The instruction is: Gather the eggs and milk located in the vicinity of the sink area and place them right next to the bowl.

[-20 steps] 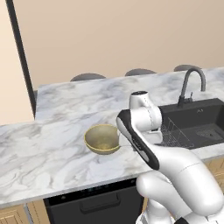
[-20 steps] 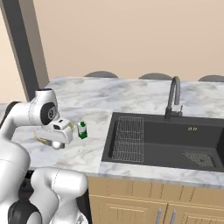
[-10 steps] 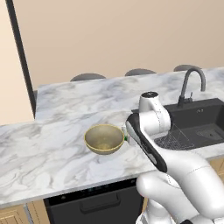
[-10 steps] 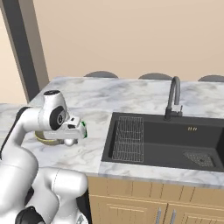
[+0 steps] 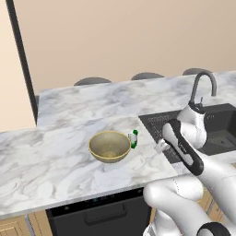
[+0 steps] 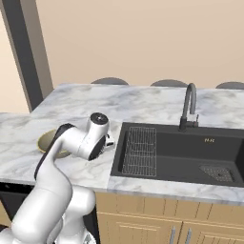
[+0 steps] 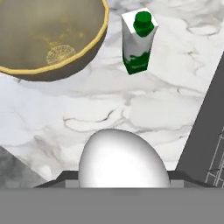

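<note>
**Egg in the jaws, swung over toward the sink**

Compared with a second ago, the arm has swung from the bowl side toward the sink's near edge, and the carton that was half hidden by the wrist a moment back now stands in plain sight; the milk carton (image 5: 133, 138) is upright on the counter (image 5: 55, 161), just beside the right rim of the bowl (image 5: 109, 146), so that half of the task looks done.

The hand view shows a white egg (image 7: 124, 161) sitting at the bottom of the frame between the fingertips; the jaws appear closed on it, part way open to fit its width; the gripper (image 5: 161, 146) hangs above the bare marble between the carton and the sink (image 6: 190, 152); in the right base view the hand (image 6: 106, 141) is near the basin's left edge.

Judging from this, the egg has yet to be carried to the bowl and set down; whether more eggs wait elsewhere I cannot tell.

Room for moving: a strip of open counter lies between the carton and the sink's rim, and more in front of the bowl toward the counter's near edge; the carton is tall and narrow and could tip if brushed; an egg set down may roll toward the basin or the front edge; a spot touching or close to the bowl's wall seems safest.
</note>
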You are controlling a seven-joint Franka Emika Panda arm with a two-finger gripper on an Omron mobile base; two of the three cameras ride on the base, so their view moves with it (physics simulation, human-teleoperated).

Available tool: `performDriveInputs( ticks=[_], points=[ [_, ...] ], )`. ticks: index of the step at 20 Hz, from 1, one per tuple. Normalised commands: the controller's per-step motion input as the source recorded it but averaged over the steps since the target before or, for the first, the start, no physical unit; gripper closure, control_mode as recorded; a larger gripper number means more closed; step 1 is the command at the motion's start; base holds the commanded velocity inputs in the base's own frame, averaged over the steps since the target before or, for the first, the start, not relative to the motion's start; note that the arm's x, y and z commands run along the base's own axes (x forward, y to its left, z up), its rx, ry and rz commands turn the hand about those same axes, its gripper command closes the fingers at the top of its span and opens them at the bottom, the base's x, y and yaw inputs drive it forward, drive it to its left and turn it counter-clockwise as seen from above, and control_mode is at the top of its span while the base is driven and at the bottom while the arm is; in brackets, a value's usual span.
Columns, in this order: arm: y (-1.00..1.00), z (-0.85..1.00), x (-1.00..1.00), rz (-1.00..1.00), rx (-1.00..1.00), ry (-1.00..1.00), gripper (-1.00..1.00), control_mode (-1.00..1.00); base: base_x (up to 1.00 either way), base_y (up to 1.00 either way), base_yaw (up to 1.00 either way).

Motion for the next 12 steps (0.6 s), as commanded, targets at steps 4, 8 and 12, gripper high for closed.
performDriveInputs(
  ticks=[4,8,12],
  points=[
    [-0.05,-0.16,0.23,0.3,0.2,-0.15,1.0,-1.0,0.0,0.0,0.0],
    [0.26,-0.19,0.28,0.34,0.05,-0.13,1.0,-1.0,0.0,0.0,0.0],
    [0.41,-0.11,0.3,0.32,0.0,-0.08,1.0,-1.0,0.0,0.0,0.0]
  ],
)
